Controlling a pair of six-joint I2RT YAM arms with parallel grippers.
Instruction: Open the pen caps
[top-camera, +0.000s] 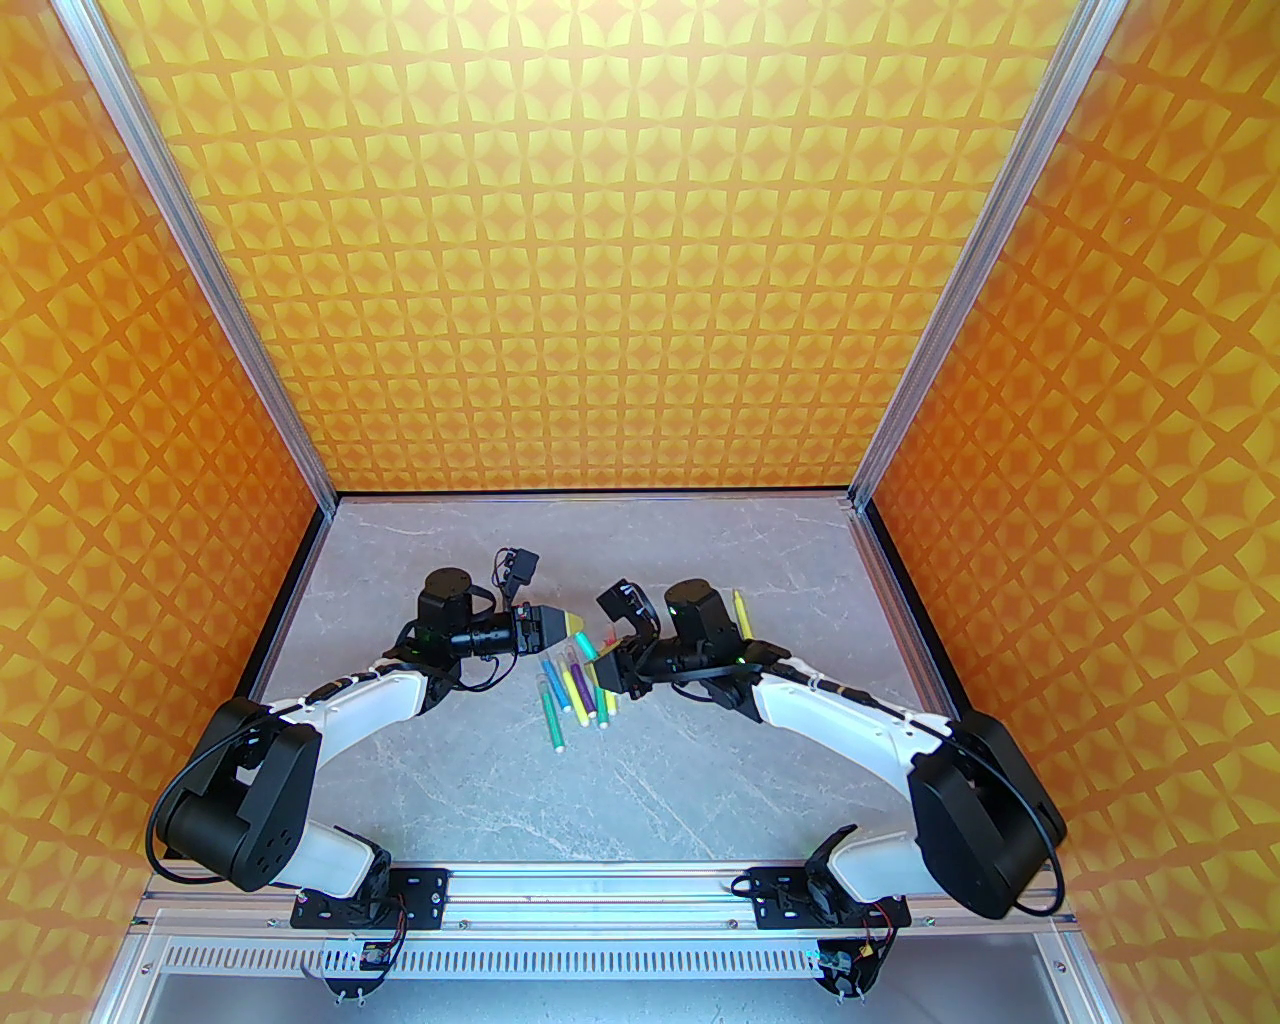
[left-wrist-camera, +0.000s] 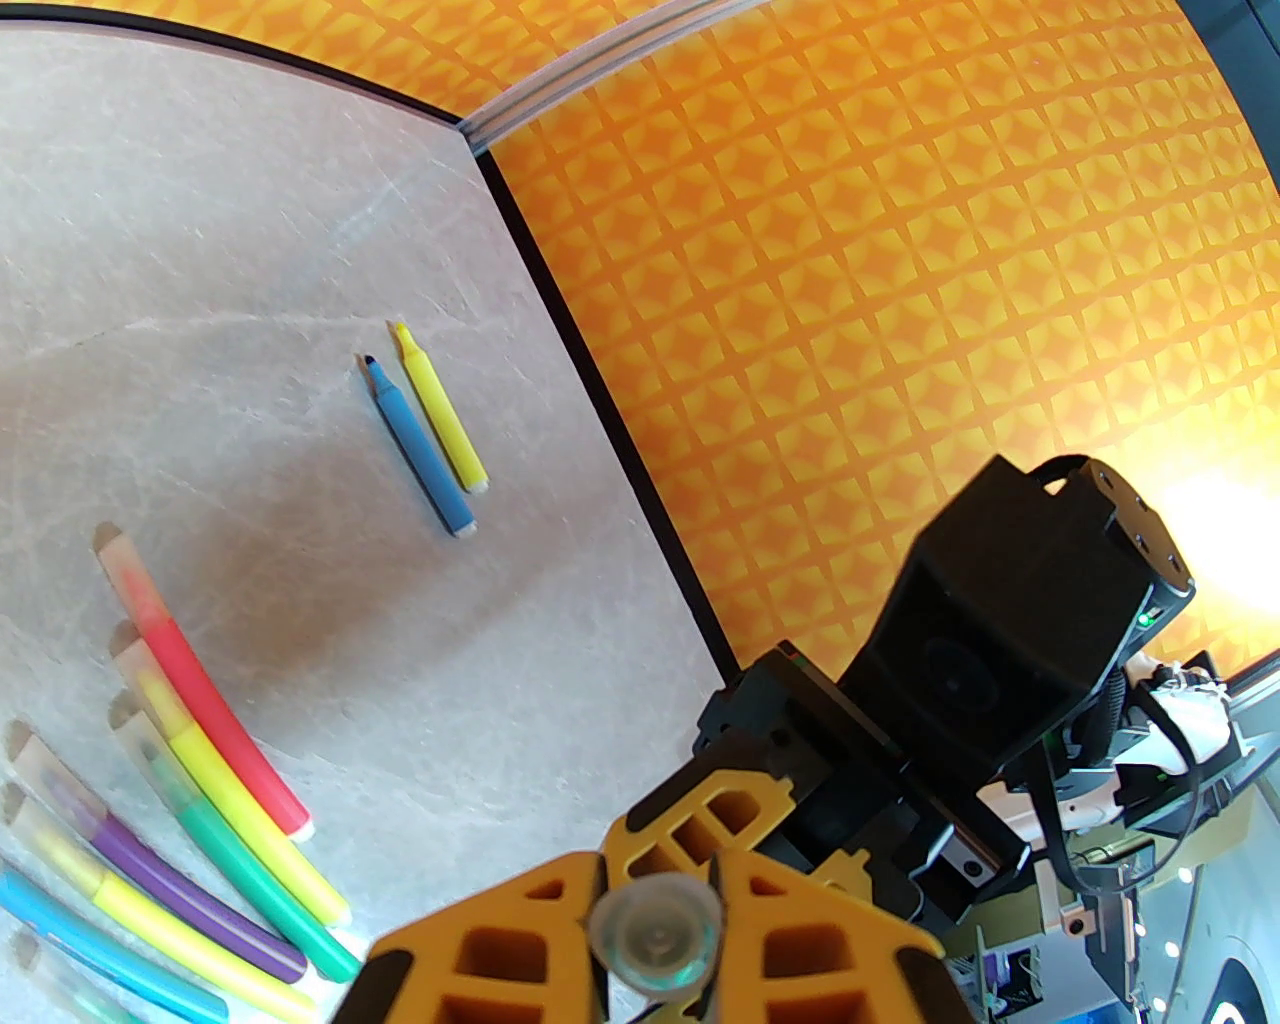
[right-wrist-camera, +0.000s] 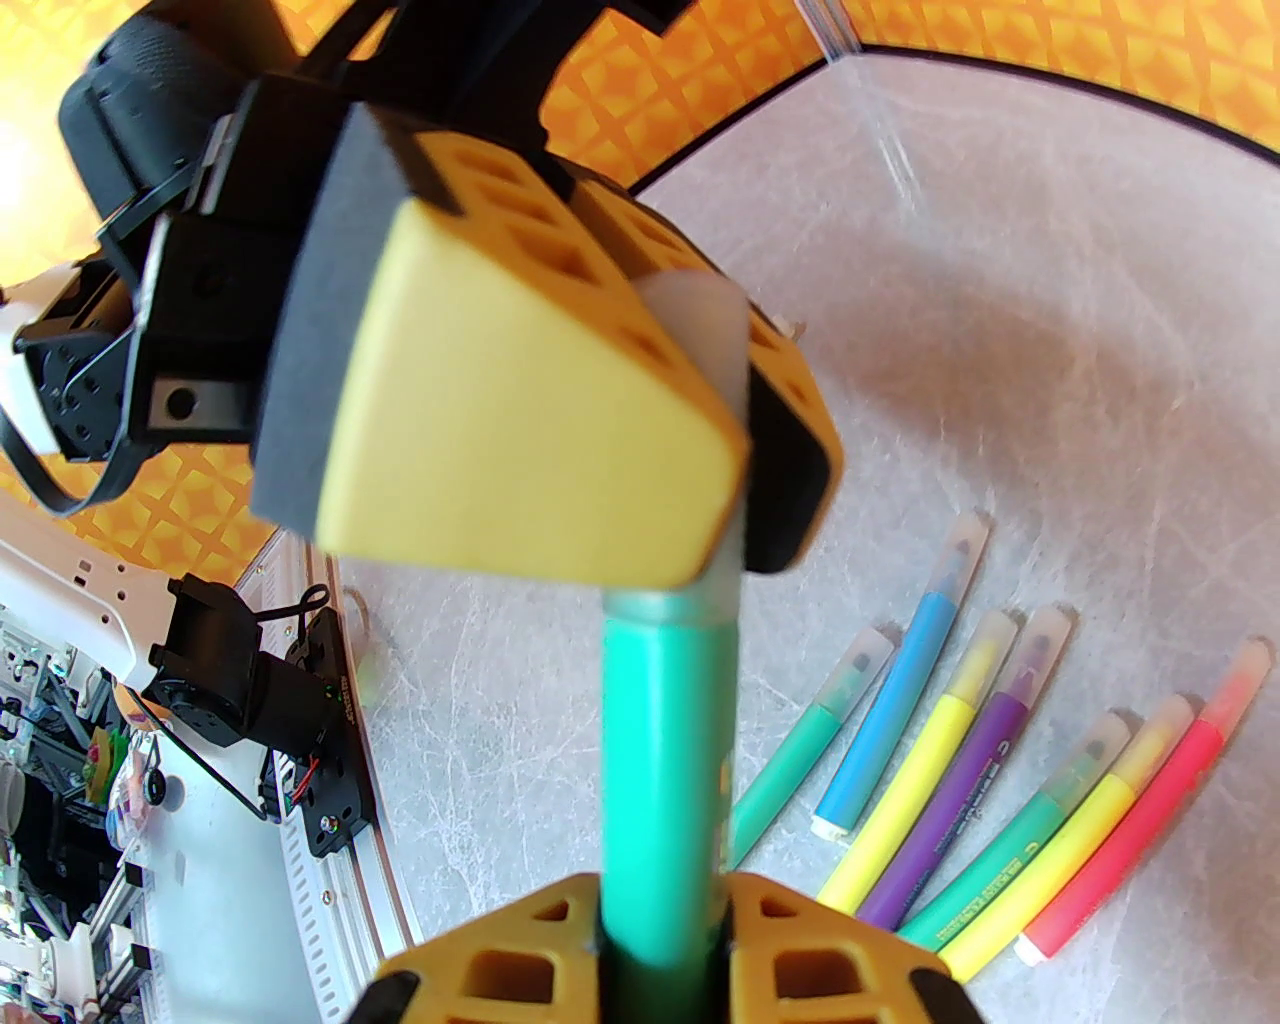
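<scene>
My left gripper (left-wrist-camera: 655, 890) is shut on a translucent pen cap (left-wrist-camera: 655, 935), seen end-on between its yellow fingers. In the right wrist view the same cap (right-wrist-camera: 705, 320) sits on a green pen (right-wrist-camera: 665, 760), whose barrel my right gripper (right-wrist-camera: 665, 900) is shut on. The left fingers (right-wrist-camera: 520, 400) clamp the cap just above. From the top, the left gripper (top-camera: 572, 625) and right gripper (top-camera: 603, 655) meet tip to tip above the table's middle. Several capped pens (right-wrist-camera: 970, 770) lie side by side below them.
An uncapped blue pen (left-wrist-camera: 415, 445) and an uncapped yellow pen (left-wrist-camera: 440, 405) lie side by side apart from the row. The yellow pen (top-camera: 742, 612) lies beside the right wrist. Orange patterned walls (top-camera: 640, 250) enclose the marble table (top-camera: 600, 800) on three sides.
</scene>
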